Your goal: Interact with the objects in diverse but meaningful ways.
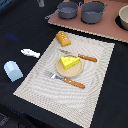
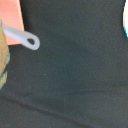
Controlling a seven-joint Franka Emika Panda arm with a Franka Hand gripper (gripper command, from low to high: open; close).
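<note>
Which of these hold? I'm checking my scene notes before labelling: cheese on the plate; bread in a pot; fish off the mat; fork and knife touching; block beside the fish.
1. The cheese sits on the plate. True.
2. The bread is in a pot. False: it lies on the mat, at a corner.
3. The fish lies off the mat. True.
4. The fork and knife touch. False: they lie on opposite sides of the plate.
5. The block stands near the fish. True.

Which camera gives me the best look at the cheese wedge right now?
The exterior view: the yellow cheese wedge sits in full view on a round wooden plate on the placemat. The wrist view shows none of it, mostly dark tabletop.
</note>
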